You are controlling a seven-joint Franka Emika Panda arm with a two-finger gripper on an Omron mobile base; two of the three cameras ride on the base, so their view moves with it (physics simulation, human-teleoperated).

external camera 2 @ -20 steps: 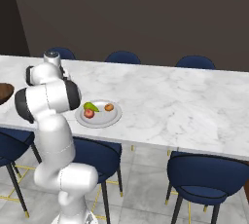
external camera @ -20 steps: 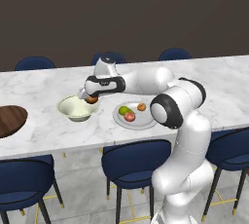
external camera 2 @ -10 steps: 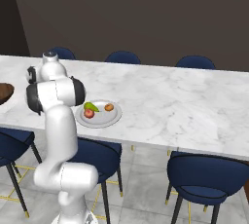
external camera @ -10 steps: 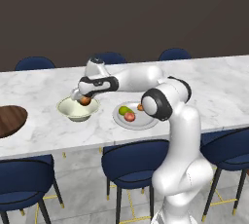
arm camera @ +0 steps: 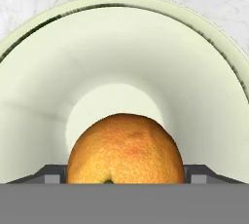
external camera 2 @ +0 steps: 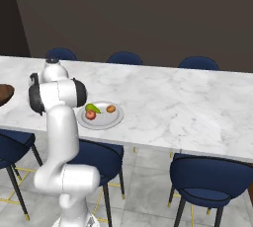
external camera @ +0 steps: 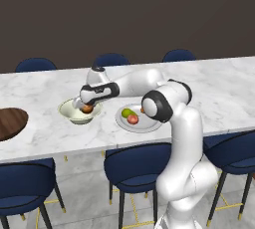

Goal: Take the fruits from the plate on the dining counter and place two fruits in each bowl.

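Orange fruit (arm camera: 125,150) sits between end effector (external camera: 84,106) tips (over cream bowl (arm camera: 204,82)).

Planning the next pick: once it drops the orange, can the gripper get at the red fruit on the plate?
Probably yes. The red fruit lies uncovered at the near side of the plate, right against the green one. The gripper, shut on the orange, is over the cream bowl beside it.

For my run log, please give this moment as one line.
gripper: shut on orange fruit | over cream bowl | plate: three fruits
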